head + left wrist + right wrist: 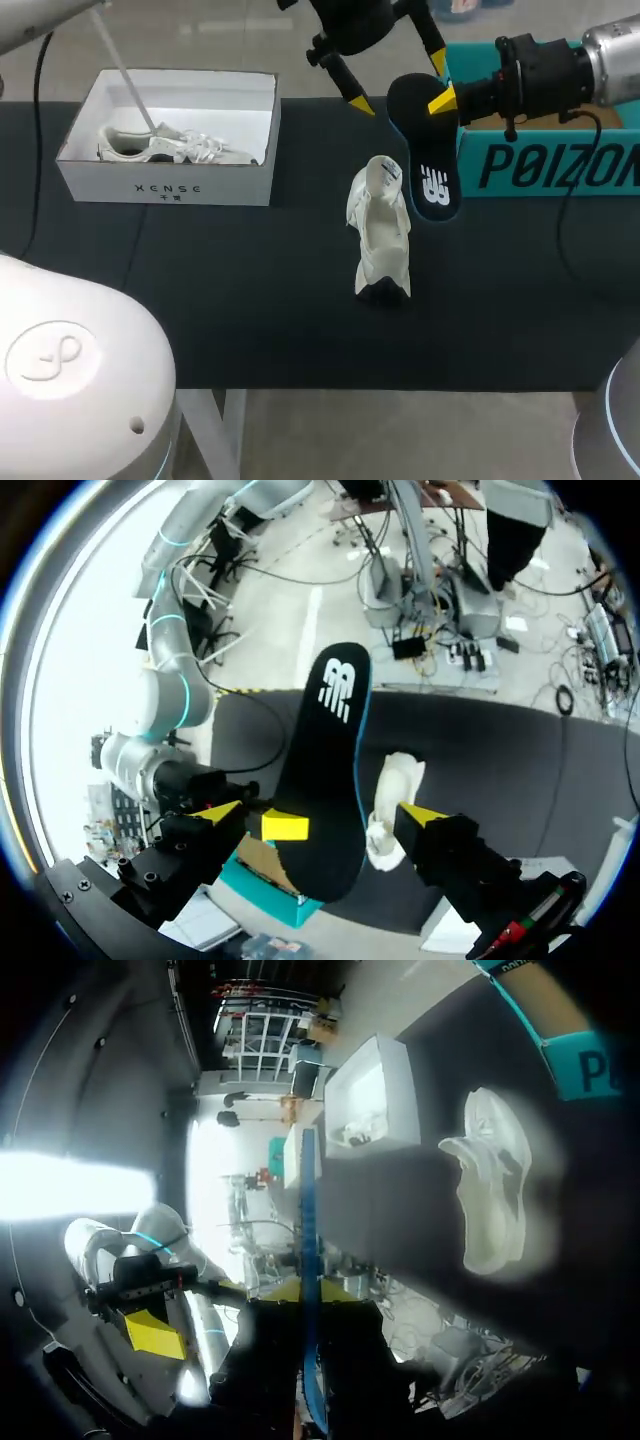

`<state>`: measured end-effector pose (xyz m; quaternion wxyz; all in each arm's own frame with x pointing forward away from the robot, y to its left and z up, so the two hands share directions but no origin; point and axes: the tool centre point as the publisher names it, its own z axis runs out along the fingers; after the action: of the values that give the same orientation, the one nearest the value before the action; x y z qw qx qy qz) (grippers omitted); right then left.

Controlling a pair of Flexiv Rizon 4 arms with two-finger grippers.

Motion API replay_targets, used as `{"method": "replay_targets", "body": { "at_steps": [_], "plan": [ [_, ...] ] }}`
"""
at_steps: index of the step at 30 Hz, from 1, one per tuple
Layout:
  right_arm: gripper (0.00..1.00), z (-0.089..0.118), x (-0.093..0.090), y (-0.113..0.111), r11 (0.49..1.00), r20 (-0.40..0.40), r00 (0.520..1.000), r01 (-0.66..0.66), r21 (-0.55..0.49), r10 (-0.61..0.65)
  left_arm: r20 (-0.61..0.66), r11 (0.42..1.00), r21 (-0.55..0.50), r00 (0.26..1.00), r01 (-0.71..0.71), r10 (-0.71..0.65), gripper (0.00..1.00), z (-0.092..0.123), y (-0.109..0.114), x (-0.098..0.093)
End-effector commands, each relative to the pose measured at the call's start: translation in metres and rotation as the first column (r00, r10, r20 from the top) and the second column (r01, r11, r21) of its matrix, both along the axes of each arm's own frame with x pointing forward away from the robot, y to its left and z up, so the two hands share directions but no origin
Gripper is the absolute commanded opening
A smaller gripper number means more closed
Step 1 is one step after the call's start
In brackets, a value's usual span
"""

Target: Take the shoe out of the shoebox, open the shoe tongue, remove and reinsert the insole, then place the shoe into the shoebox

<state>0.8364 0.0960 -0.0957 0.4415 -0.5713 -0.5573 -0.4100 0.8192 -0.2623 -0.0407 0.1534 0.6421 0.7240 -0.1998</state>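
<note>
The black insole (pixel 432 160) with a white logo hangs above the table, tilted, over the white shoe (pixel 381 230) that lies on the dark tabletop. My right gripper (pixel 445 100) is shut on the insole's upper end. In the right wrist view the insole (pixel 305 1230) shows edge-on between the fingers. My left gripper (pixel 398 82) is open, its yellow tips apart on either side of that same end without touching. The left wrist view shows the insole (pixel 325 750) between the wide-open left gripper (pixel 320 815), with the shoe (pixel 395 800) below.
A white shoebox (pixel 165 185) at the back left holds another white shoe (pixel 175 145). A teal shoebox (pixel 545 165) stands at the back right, behind the insole. The table's front half is bare dark surface (pixel 250 300).
</note>
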Motion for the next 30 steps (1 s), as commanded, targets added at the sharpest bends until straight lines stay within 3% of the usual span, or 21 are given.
{"method": "replay_targets", "body": {
  "at_steps": [1,7,30],
  "plan": [
    [0.0,-0.008,-0.002,0.007,0.999,-0.017,1.0,0.021,0.045,-0.02,-0.017,0.973,0.23,1.0,0.02,-0.017,1.0,0.008,-0.008,0.001],
    [0.0,-0.01,-0.008,0.014,0.998,-0.014,1.0,0.003,0.055,-0.002,-0.069,0.97,0.231,0.996,0.072,-0.058,1.0,0.014,-0.003,0.002],
    [0.0,-0.017,-0.015,0.019,0.999,-0.015,0.999,-0.03,0.033,0.03,-0.009,0.962,0.262,0.997,0.08,-0.081,1.0,0.03,0.004,0.009]
  ]
}}
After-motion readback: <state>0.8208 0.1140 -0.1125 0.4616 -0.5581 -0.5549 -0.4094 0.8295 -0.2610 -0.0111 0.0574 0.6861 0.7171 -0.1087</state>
